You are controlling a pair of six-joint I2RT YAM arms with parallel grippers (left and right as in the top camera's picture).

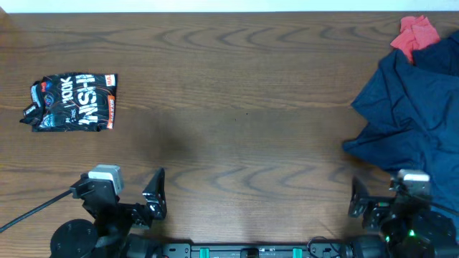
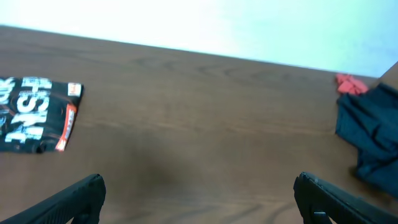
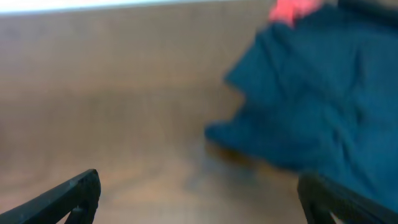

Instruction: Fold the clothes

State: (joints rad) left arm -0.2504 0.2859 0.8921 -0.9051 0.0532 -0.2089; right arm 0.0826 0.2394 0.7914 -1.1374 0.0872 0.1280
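The clothes (image 1: 72,102) lie at the far left of the table as a small folded black bundle with white and orange lettering on top. The left wrist view shows the clothes (image 2: 34,115) at its left edge. My left gripper (image 1: 118,188) sits at the near left edge, well short of the bundle, and in its own view the left gripper (image 2: 199,186) is open over bare wood. At the near right edge my right gripper (image 1: 405,193) is also open and holds nothing. In the right wrist view the right gripper (image 3: 199,186) has only wood between its fingers.
A crumpled navy blue garment (image 1: 412,107) fills the right end of the table, just beyond my right gripper; the navy garment (image 3: 311,106) looms close in the right wrist view. A small red cloth (image 1: 417,32) lies at its far edge. Brown wooden table (image 1: 237,107) spans the middle.
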